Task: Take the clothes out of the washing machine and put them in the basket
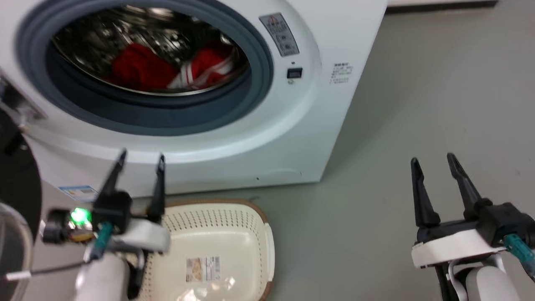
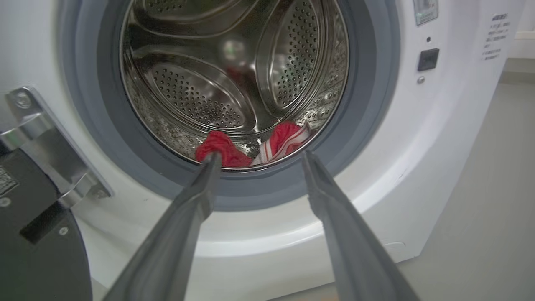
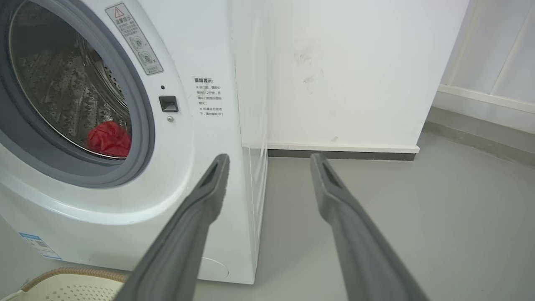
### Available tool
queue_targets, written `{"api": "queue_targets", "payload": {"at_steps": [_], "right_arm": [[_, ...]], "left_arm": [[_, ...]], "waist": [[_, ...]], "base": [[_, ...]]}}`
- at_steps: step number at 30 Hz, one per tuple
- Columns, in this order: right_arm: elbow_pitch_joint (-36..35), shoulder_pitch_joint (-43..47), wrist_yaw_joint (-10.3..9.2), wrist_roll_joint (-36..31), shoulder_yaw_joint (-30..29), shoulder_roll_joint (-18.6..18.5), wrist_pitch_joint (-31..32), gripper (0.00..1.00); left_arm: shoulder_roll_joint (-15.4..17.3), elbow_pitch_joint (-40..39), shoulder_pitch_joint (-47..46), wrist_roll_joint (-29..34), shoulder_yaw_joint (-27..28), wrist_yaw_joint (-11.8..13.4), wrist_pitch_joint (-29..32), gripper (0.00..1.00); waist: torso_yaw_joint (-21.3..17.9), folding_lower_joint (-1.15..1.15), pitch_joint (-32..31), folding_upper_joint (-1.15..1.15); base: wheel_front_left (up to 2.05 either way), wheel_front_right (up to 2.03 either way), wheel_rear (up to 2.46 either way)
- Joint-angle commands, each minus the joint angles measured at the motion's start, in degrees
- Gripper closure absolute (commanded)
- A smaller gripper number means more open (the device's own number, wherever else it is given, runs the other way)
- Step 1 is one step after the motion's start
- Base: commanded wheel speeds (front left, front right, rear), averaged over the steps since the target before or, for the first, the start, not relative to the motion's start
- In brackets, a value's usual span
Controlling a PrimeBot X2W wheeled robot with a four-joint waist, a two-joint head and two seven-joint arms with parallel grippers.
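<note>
Shows the washing machine (image 1: pixel 292 138) across the upper left of the head view, porthole uncovered, with the clothes low in the steel drum (image 1: pixel 104 37): a plain red garment (image 1: pixel 140 69) left of centre and a striped garment (image 1: pixel 209 67), red and white, just to its right. Puts the basket (image 1: pixel 267 242) at the bottom centre, on the floor (image 1: pixel 397 104) close before the machine's front, with a label (image 1: pixel 202 269) on its bottom. Finds the left gripper (image 1: pixel 142 155) at the lower left, over the basket's left edge and below the porthole, outside the drum and well short of the clothes, fingers spread wide, holding nothing. From the left wrist view, frames both garments between and just above the fingertips of the left gripper (image 2: pixel 261 155), at the drum's lower rim. Keeps the right gripper (image 1: pixel 432 159) at the lower right, over bare floor, well apart from machine and basket, likewise spread and empty.
</note>
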Motion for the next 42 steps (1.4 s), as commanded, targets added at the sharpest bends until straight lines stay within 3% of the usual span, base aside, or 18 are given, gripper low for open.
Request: {"api": "queue_targets", "payload": {"at_steps": [1, 4, 7, 16, 26, 35, 42], "right_arm": [[-0.64, -1.93, -0.04, 1.08, 0.11, -0.01, -0.1, 0.0], [-1.18, -3.14, -0.04, 2.28, 0.5, 0.0, -0.1, 0.0], [-1.87, -4.39, -0.04, 3.55, 0.88, 0.01, -0.11, 0.0], [-4.51, -7.61, -0.04, 7.72, 1.39, 0.02, -0.1, 0.0], [-5.88, -9.06, -0.04, 10.2, 4.36, 0.04, -0.1, 0.0], [-6.66, -7.81, -0.04, 12.46, 7.8, 0.02, -0.1, 0.0], [-7.62, -7.86, -0.04, 13.92, 9.35, 0.03, -0.11, 0.0]], "left_arm": [[2.26, 2.4, -5.38, 1.01, 0.74, -0.17, -0.15, 0.0], [5.25, 7.9, -13.21, 2.16, 1.66, 0.09, -0.15, 0.0], [8.55, 13.42, -21.85, 3.08, 1.73, -1.28, 0.81, 0.0], [16.53, 24.57, -47.23, 6.09, -0.83, -5.39, 15.4, 0.0], [23.47, 33.8, -70.39, 8.85, -7.33, -7.16, 32.14, 0.0], [28.21, 38.14, -82.26, 4.84, -16.88, -7.21, 47.31, 0.0], [32.38, 38.75, -85.27, 2.1, -19.27, -7.22, 52.64, 0.0]], "waist": [[-4.0, -0.01, 7.74, 0.0], [-5.6, -0.01, 11.91, 0.0], [-7.15, -0.01, 16.14, 0.0], [-10.3, -0.01, 26.72, 0.0], [-13.54, -0.01, 34.71, 0.0], [-16.19, -0.01, 38.73, 0.0], [-17.88, -0.01, 40.9, 0.0]], "base": [[0.0, 0.0, 0.0], [0.0, 0.0, 0.0], [0.0, 0.0, 0.0], [0.0, 0.0, 0.0], [0.0, 0.0, 0.0], [0.0, 0.0, 0.0], [0.0, 0.0, 0.0]]}}
